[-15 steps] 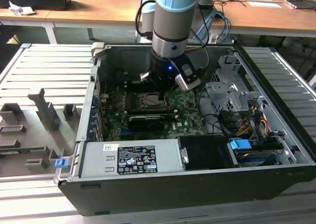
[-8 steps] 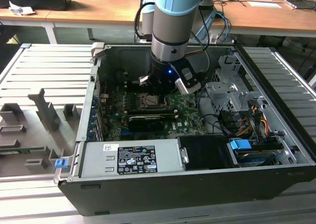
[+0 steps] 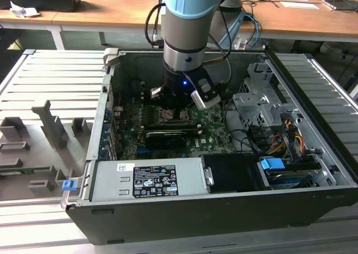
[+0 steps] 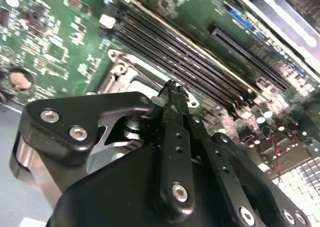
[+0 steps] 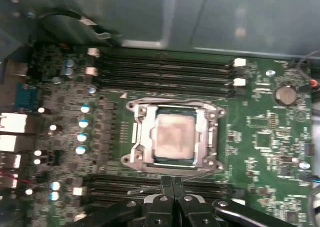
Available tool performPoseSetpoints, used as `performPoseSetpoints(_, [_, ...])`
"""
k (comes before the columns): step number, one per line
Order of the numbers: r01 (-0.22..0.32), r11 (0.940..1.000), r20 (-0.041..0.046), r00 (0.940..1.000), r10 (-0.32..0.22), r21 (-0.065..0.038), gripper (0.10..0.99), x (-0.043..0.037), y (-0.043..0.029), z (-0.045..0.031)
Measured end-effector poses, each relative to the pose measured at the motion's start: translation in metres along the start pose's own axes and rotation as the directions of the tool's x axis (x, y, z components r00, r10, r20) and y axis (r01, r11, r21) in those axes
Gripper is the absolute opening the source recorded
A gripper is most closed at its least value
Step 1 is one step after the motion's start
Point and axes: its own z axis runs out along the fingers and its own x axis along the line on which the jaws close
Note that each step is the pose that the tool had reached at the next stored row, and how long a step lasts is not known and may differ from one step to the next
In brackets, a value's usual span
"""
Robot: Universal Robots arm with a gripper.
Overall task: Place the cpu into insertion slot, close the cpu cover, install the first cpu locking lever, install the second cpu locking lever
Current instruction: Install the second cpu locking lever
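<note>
Hidden and cut-off parts

In the exterior view, the square silver-rimmed insertion slot (image 3: 169,116) is largely covered by the arm; in the first wrist view, the black claw (image 5: 172,183) is cut off by the edge.

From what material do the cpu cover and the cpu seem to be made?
The cpu cover looks like thin bare metal with a dull silver finish, since it catches pale highlights along its frame. The cpu appears to have a matte, pale tan-silver metal top; a cloudy patch on it leaves the exact finish uncertain.
</note>
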Motion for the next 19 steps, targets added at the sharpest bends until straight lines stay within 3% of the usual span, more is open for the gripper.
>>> performPoseSetpoints(3, [0.006,1.0,-0.0008,1.0,-0.006,0.0,0.106,0.0122,0.0002,0.0045])
performPoseSetpoints(8, [0.038,0.9993,-0.0051,0.9993,-0.038,-0.001,0.106,0.0168,-0.0011,0.0164])
performPoseSetpoints(10, [0.038,0.9993,-0.0047,0.9993,-0.038,-0.006,0.106,0.0198,-0.0016,0.0182])
performPoseSetpoints(13, [0.039,0.9989,-0.0019,0.9993,-0.039,-0.027,0.106,0.0244,-0.0025,0.0198])
performPoseSetpoints(16, [0.039,0.9973,0.0021,0.9993,-0.038,-0.063,0.106,0.0271,-0.0072,0.0199])
performPoseSetpoints(19, [0.039,0.996,0.0041,0.9993,-0.038,-0.08,0.106,0.0298,-0.0119,0.0194])
